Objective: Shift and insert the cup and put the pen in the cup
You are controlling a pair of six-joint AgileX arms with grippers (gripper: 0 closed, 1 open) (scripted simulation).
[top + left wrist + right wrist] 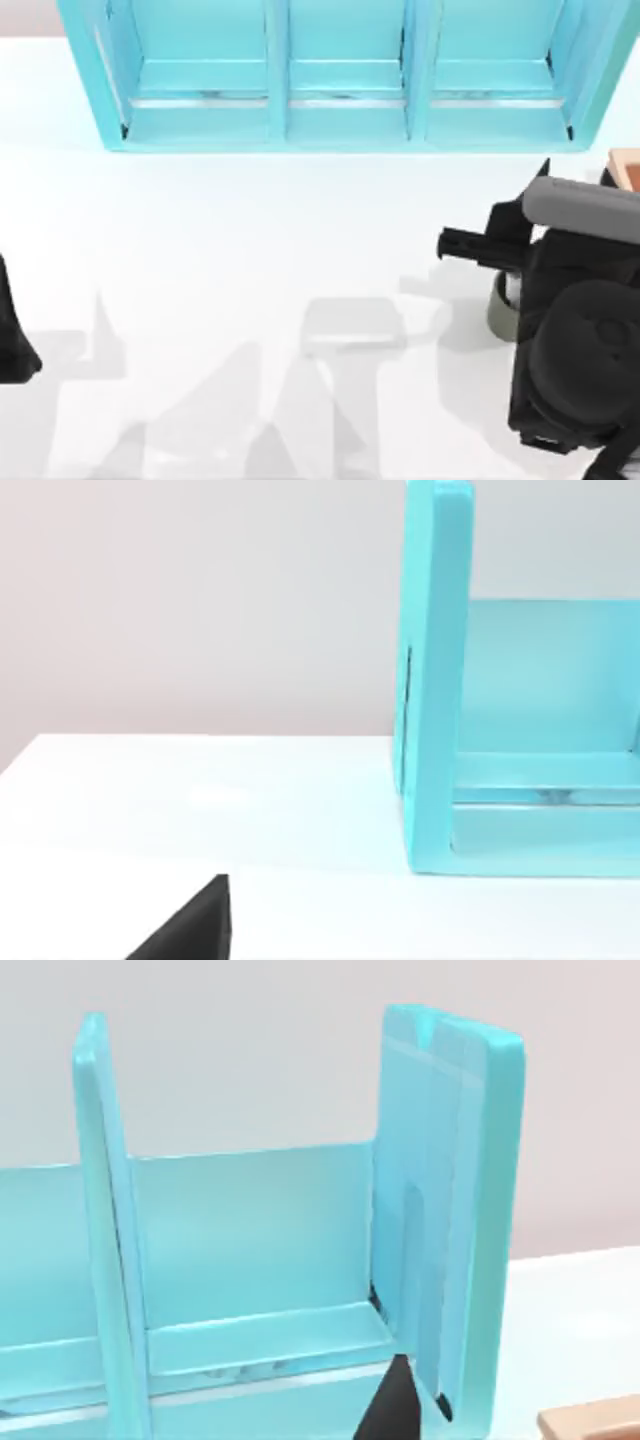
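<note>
A white table (250,230) is seen from above, w/ a turquoise three-bay shelf unit (340,80) along its far edge. The right arm (575,340) is positioned over the table's right side, just above the olive-grey cup (500,305), which is mostly hidden under it. The right gripper (470,245) is extended forward; finger state can't be told. The left arm (15,345) is parked at the left edge. A tan block (625,170) is seen at far right.

Bright, even light; soft grey shadows
</note>
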